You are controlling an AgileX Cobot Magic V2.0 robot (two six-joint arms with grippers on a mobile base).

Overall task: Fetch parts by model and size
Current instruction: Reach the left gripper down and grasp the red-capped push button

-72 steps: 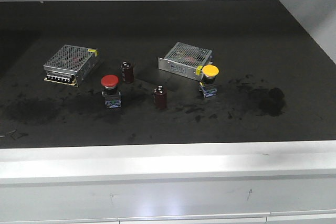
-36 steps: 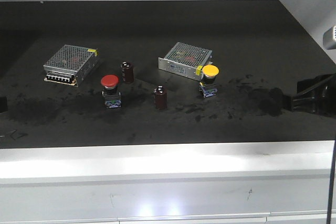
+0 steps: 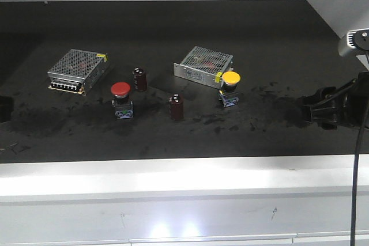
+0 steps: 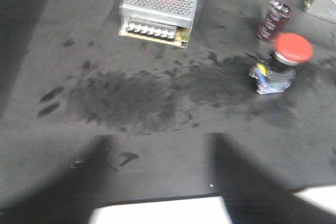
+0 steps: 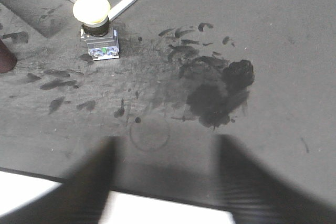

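The black, smudged worktop had no arm over it a second ago. Now the black right gripper reaches in from the right edge, further than half a second back, and a dark sliver at the left edge suggests the left gripper is arriving too. Both grippers have their fingers spread wide with nothing between them, as the wrist views show. Nothing on the worktop has shifted. The two silver mesh-topped metal boxes lie ahead of the grippers, beyond the switches. The yellow mushroom-capped push-button switch stands upright on its dark labelled base, ahead of the right gripper and off to its left, well apart from it. The red mushroom-capped push-button switch stands likewise ahead of the left gripper and off to its right, also well apart. The two dark red cylindrical capacitors stand between the switches. I judge the approach has only just begun: the left arm is still moving, the right has stopped well short of the yellow switch, and no part is fetched yet.
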